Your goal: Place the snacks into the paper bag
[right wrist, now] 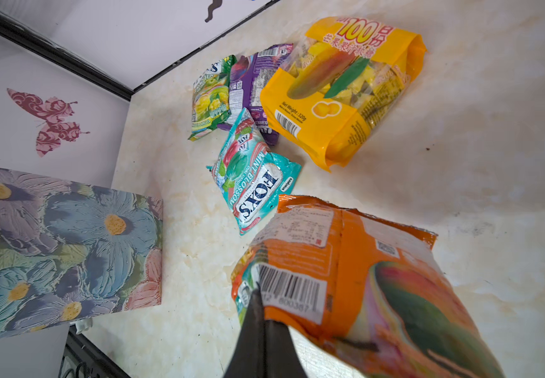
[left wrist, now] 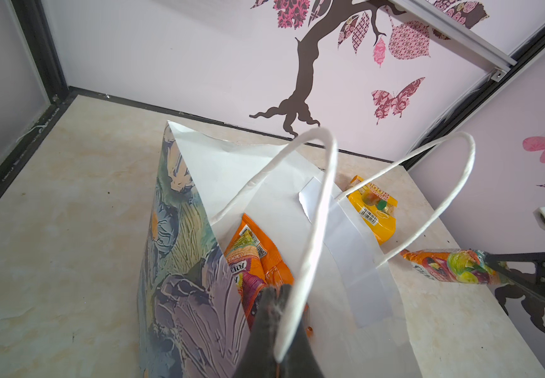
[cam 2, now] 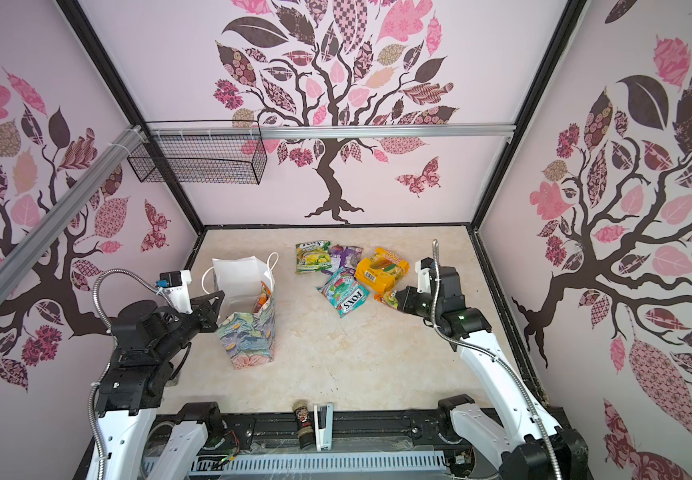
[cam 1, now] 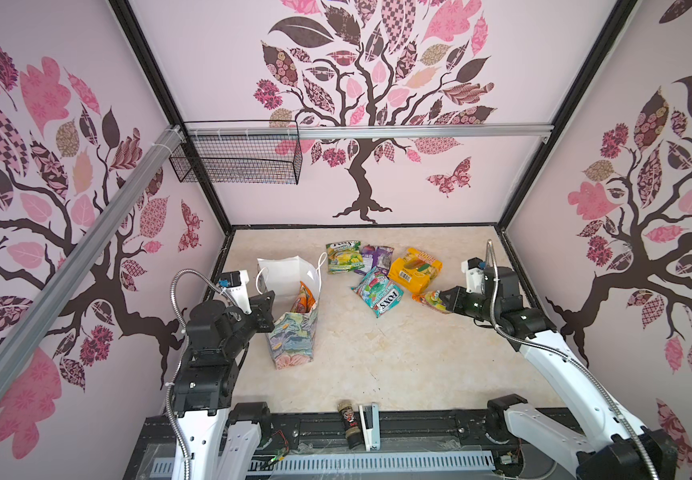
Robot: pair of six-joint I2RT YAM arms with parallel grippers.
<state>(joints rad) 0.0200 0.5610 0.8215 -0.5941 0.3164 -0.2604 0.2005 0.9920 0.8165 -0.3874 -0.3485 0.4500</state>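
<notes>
The paper bag (cam 1: 294,338) stands up on the left part of the table (cam 1: 377,365). Its mouth is open and white inside, and orange packets (left wrist: 251,258) stick up in it. The left gripper (left wrist: 276,294) is right at the bag's near edge. Its fingers are squeezed together, and the near cord handle (left wrist: 317,183) runs down in between them, so it seems to pinch that cord. The far cord handle (left wrist: 454,183) stands up in a loop at the other side of the mouth. Over on the right, the right gripper (cam 1: 440,300) has its fingers clamped on one end of an orange snack (cam 1: 425,298) with a bar code on it. I cannot tell if this one touches the table. Four more snacks lie flat toward the back. They are a teal packet (cam 1: 377,293) marked FOX'S, a big yellow packet (cam 1: 415,270), a purple packet (cam 1: 377,258) and a green-yellow packet (cam 1: 343,257). The teal one lies on the table between the held snack and the bag, nearer the held snack. The purple one is tucked between the green-yellow one and the yellow one. A small dark jar (cam 1: 346,424) and a white stapler (cam 1: 369,426) lie side by side at the front edge, well apart from the snacks. A black wire basket (cam 1: 236,162) hangs high up on the rail at the back.
</notes>
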